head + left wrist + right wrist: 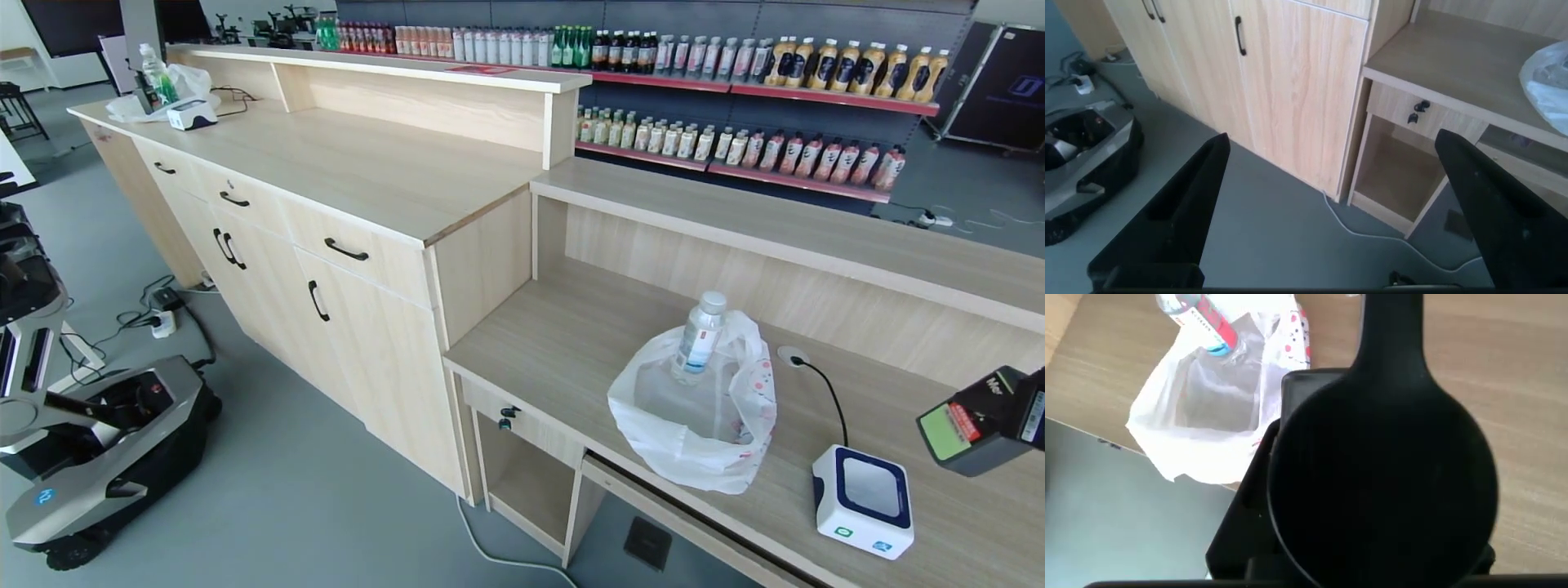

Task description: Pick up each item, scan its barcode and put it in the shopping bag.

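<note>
**Box in the air, scan not yet done**

My right tool is clenching a dark box and holding it above the right-hand end of the counter, up and a little behind the scanner. The scanner is sitting at the counter's front edge. The shopping bag is slumping just to the left of it, near the middle of the front edge, with a water bottle standing upright inside. My left tool is hanging released, fingers spread with nothing between them, over the floor beside the cabinet and well apart from all of it.

I am judging that the box is waiting for its scan. The trouble I am watching for:

- The box's green and red label is facing toward the scanner's side, and I cannot tell where the barcode is, so I may be presenting the wrong face and getting no read.
- My own tool is blocking most of the wrist view, so I am lowering half blind and could knock the scanner toward the front edge.
- The scanner's cable is running back across the counter between bag and box, so a low swing could be snagging it.
- The bag is soft and its mouth is sagging. A box coming in low could be catching the rim, dragging the bag forward or tipping the bottle.
</note>
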Available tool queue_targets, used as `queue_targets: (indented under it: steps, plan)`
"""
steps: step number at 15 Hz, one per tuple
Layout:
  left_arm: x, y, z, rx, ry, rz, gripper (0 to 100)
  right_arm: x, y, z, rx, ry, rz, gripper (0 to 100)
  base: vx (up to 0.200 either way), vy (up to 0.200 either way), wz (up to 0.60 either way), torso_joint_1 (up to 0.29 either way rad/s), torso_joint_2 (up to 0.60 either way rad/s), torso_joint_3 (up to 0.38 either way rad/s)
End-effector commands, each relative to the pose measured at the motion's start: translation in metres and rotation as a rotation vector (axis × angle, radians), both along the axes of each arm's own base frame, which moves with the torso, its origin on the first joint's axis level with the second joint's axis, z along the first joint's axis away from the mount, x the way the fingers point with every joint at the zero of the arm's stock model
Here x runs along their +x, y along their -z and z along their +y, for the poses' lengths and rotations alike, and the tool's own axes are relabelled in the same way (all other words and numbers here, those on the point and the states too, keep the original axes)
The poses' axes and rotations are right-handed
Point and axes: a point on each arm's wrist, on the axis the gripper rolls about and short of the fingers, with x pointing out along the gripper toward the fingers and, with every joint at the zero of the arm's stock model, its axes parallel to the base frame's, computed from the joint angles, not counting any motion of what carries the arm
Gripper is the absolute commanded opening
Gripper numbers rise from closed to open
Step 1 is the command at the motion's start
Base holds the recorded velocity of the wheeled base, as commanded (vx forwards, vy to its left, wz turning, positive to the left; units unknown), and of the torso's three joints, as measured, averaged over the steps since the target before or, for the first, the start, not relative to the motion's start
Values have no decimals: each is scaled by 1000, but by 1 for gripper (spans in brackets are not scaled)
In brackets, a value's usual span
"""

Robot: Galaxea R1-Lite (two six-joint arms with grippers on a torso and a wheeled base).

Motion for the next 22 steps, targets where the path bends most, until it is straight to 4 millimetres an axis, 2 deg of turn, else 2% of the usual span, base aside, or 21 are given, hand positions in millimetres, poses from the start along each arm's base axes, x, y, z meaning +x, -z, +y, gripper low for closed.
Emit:
queue_targets:
  steps: [1, 6, 8, 11, 22]
  plan:
    - [0, 0, 0, -1, -1, 2, 100, 13, 15, -17, 79, 0, 62, 0, 0, 0, 0, 0, 0, 0]
    - [0, 0, 0, 0, -1, 2, 100, 28, 34, -42, 196, -77, 87, 0, 0, 0, 0, 0, 0, 0]
    - [0, 0, 0, 0, -1, 2, 100, 31, 42, -50, 173, -86, 111, 0, 0, 0, 0, 0, 0, 0]
    - [0, 0, 0, -1, -1, 2, 100, 38, 58, -55, 157, -113, 159, 0, 0, 0, 0, 0, 0, 0]
    - [0, 0, 0, 0, -1, 2, 100, 40, 75, -59, 173, -147, 199, 0, 0, 0, 0, 0, 0, 0]
